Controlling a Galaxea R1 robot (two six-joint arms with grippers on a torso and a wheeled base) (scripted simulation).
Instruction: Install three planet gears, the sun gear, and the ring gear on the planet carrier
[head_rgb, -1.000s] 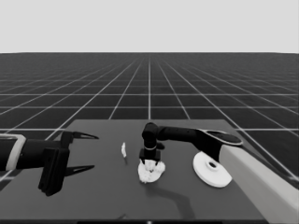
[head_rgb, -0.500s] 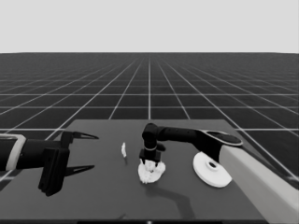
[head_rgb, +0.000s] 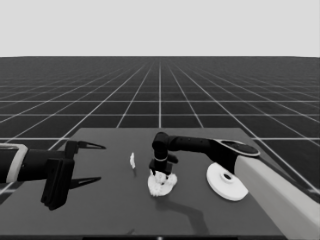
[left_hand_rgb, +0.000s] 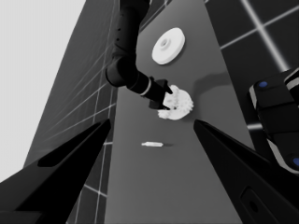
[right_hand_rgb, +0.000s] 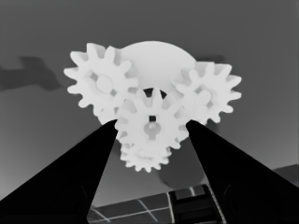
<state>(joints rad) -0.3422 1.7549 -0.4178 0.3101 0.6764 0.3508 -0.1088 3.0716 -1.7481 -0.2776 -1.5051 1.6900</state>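
Right end effector (head_rgb: 159, 175) turning slowly in place, clasping central gear (right_hand_rgb: 150, 127).

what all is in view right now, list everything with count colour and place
gears: four, white, clustered on the smaller round part at mid-table
smaller round part: one, white, under the gears
larger round part: one, white, on the table's right side, apart from the cluster
thin white piece: one, white, lying left of the cluster
table: one, dark
right gripper: black, over the cluster, fingers flanking the middle gear
left gripper: black, open, at the table's left end
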